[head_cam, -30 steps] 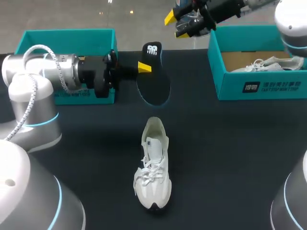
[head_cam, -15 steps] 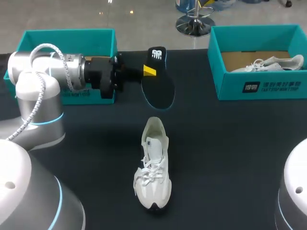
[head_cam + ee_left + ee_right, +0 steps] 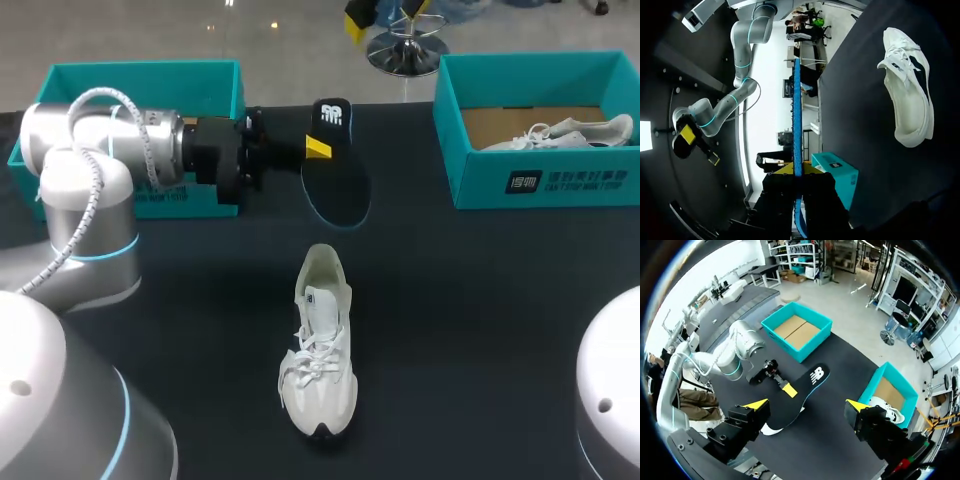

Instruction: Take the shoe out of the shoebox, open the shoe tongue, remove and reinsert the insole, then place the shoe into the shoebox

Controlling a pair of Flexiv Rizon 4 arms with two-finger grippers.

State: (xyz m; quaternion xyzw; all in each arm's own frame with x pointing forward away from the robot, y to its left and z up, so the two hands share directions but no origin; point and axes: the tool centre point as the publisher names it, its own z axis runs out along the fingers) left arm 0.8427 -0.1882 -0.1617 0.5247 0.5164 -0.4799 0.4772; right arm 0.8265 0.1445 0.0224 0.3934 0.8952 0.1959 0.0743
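Only L wrist cam shows insole (image 3: 797,115) edge-on, L fingers (image 3: 784,171) clamping it, R fingers (image 3: 756,404) spread

Insole (image 3: 337,175) behind shoe (image 3: 320,350) (shoebox (image 3: 480,185) rightward)

The shoe (image 3: 318,345) lies in the middle of the table (image 3: 480,320); wide dark table shows on both its sides, so a gripper can come at it from the left or the right; the left arm (image 3: 100,150) stretches across in front of the left box (image 3: 140,75) and blocks that side; its left gripper (image 3: 316,148) pinches the insole (image 3: 340,175) between the two boxes, with a gap down to the shoe's heel; the right box (image 3: 540,180) stands well off to the right, open on top, another shoe (image 3: 565,130) filling part of it; the right gripper (image 3: 806,404) hangs high above, fingers wide apart.
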